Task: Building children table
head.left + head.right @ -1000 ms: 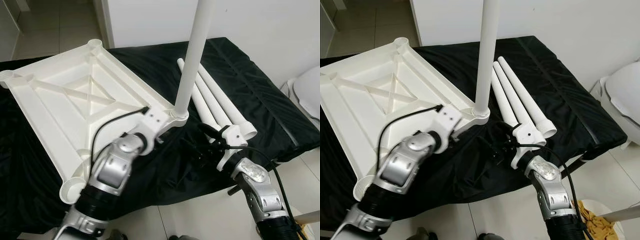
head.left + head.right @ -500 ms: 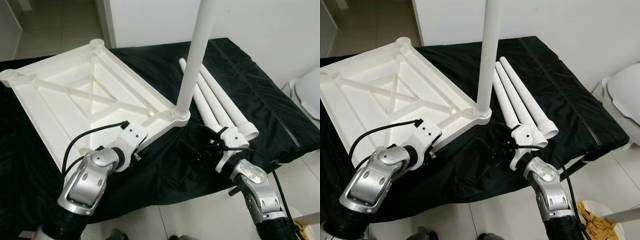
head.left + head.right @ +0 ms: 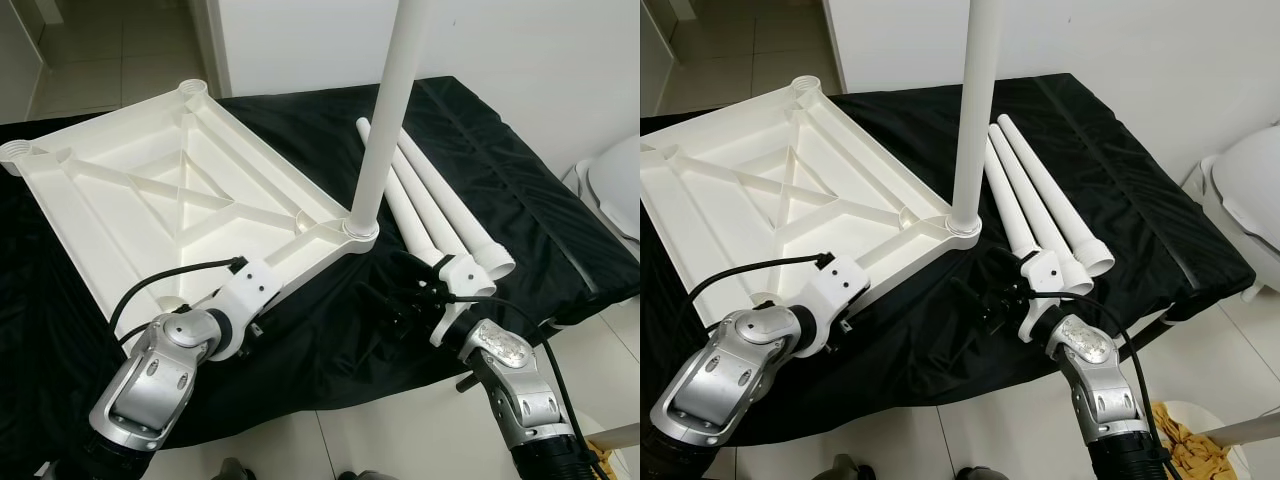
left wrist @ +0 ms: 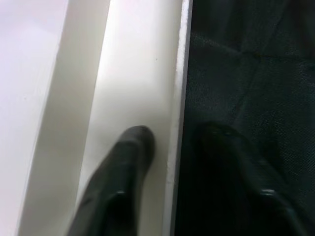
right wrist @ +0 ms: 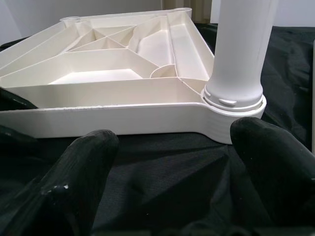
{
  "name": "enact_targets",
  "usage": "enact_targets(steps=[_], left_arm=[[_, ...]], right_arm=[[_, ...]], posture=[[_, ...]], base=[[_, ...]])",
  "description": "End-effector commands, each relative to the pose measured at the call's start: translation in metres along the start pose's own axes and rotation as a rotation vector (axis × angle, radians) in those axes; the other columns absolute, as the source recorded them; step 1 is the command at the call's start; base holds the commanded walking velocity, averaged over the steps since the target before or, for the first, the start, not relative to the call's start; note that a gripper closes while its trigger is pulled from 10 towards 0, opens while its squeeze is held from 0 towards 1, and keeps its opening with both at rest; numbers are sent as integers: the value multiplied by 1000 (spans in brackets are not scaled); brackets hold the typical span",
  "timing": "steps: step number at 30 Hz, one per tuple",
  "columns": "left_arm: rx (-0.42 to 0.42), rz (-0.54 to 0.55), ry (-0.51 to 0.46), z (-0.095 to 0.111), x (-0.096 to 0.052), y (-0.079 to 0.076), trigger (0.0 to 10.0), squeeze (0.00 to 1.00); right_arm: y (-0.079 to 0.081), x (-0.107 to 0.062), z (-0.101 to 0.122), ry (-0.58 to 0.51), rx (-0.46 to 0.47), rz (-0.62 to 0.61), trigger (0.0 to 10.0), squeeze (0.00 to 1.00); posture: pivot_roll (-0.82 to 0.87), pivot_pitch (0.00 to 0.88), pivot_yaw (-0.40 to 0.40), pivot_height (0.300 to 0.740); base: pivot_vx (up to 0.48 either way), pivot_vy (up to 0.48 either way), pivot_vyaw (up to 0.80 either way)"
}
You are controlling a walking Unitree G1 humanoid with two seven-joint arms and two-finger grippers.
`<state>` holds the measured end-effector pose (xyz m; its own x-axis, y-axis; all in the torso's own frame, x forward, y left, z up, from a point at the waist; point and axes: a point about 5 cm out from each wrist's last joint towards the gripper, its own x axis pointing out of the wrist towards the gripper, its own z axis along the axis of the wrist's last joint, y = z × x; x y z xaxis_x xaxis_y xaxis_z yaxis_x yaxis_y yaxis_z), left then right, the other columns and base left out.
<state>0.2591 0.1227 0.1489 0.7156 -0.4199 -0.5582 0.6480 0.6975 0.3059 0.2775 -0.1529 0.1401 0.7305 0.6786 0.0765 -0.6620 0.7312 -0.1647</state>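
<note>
A white plastic tabletop [image 3: 130, 215] lies upside down on a black cloth. One white leg [image 3: 385, 110] stands upright in its near right corner socket [image 3: 360, 228]. Three loose legs [image 3: 440, 210] lie side by side on the cloth to the right. My left gripper [image 4: 174, 147] is open at the tabletop's near rim. One of its fingers [image 4: 123, 162] rests on the white plastic and the other on the cloth, with the rim edge between them. My right gripper [image 5: 172, 162] is open low on the cloth, facing the socket with the leg, apart from it.
The cloth-covered surface ends at a front edge [image 3: 330, 395] just before me, with tiled floor below. A white rounded object [image 3: 615, 185] stands at the far right. A bin with yellow cloth [image 3: 1195, 430] sits on the floor at the lower right. A white wall rises behind.
My left arm has drawn back from the leg's corner, leftward along the tabletop's near rim toward me. The right gripper stays in place, open.
</note>
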Motion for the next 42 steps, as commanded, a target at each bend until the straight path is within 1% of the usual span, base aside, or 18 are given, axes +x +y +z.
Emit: enact_targets(steps=[1,11,19,22,24,25,26,28,29,30,34,36,39,40,42], left_arm=[[-1,6,-1,1,-3,0,0,0],[0,17,-12,7,1,-2,0,0],[-18,16,-77,31,18,-10,0,0],[-26,21,-85,35,21,-10,0,0],[-36,33,-89,38,25,-9,0,0],[-44,45,-96,43,31,-8,0,0],[-44,45,-96,43,31,-8,0,0],[-52,63,-107,52,44,-7,0,0],[-53,66,-109,55,47,-6,0,0],[-53,66,-109,55,47,-6,0,0],[-50,90,-130,68,59,-2,0,0],[-51,91,-134,71,61,-1,0,0],[-52,121,-157,83,70,4,0,0],[-65,139,-166,87,73,6,0,0],[-74,159,-176,90,75,9,0,0]], right_arm=[[2,1,-1,3,-2,16,10000,0],[1,0,-1,3,-6,12,10000,0],[2,0,0,-2,0,3,10000,0],[3,0,0,-3,-2,3,10000,0],[3,-1,0,-2,-6,4,10000,0],[2,-1,0,-2,-7,0,10000,0],[2,-1,0,-2,-7,0,10000,0],[2,-1,1,-3,-8,-6,10000,0],[2,-1,1,-4,-8,-8,10000,0],[2,-1,1,-4,-8,-8,10000,0],[3,-1,2,-9,-6,-15,10000,0],[3,-1,2,-9,-6,-16,10000,0],[4,-1,2,-12,-4,-19,10000,0],[4,-1,2,-12,-4,-20,10000,0],[4,-1,2,-13,-3,-21,10000,0]], posture=[[-53,80,-2,740],[-58,79,4,740],[-67,91,6,740],[-68,93,7,740],[-68,95,8,740],[-74,104,9,740],[-74,104,9,740],[-79,106,11,740],[-79,106,11,740],[-79,106,11,740],[-83,110,16,740],[-83,110,16,740],[-86,112,20,740],[-86,113,21,740],[-87,113,21,740]], base=[[0,0,0],[0,0,0],[0,0,0],[0,0,0],[0,0,0],[0,0,0],[0,0,0],[0,0,0],[0,0,0],[0,0,0],[0,0,0],[0,0,0],[0,0,0],[0,0,0],[0,0,0]])
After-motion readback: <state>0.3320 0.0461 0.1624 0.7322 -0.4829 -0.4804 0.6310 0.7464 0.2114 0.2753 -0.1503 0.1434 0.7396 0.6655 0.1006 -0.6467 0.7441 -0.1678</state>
